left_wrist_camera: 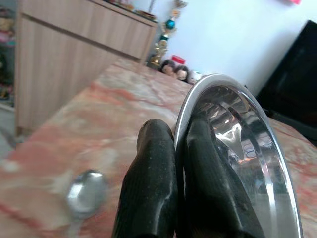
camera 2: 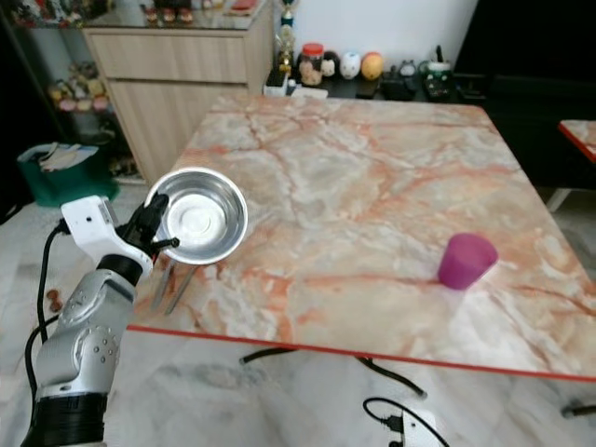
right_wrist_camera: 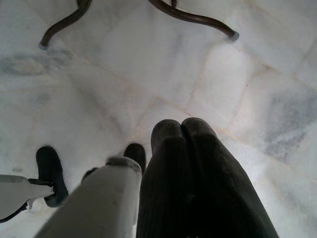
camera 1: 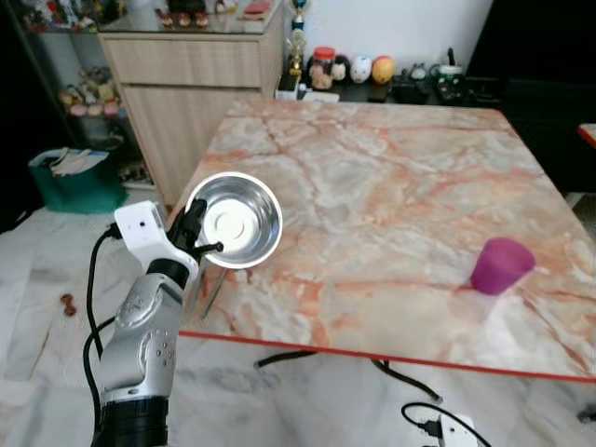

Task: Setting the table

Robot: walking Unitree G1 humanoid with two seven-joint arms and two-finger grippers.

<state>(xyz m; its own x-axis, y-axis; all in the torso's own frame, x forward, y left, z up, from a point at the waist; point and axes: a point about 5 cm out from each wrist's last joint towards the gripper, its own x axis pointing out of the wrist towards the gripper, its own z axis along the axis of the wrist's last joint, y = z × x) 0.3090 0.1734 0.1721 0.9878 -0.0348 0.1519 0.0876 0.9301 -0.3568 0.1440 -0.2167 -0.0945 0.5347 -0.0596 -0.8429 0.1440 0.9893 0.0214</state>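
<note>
Steel bowl [camera 1: 237, 220], pinched by its thin rim in the left pincer [left_wrist_camera: 181, 163] above the bench [camera 1: 391, 177] corner near a spoon [left_wrist_camera: 85, 192], could be tipped or dropped if that edge grip slips.

Left arm raised, right arm hanging.
Left gripper [camera 1: 197, 226] up at the table's near-left corner, its 2 fingers [left_wrist_camera: 153, 188] pinched on a bowl rim; right gripper [right_wrist_camera: 181, 130] pointing floorward, fingers pressed together.
</note>
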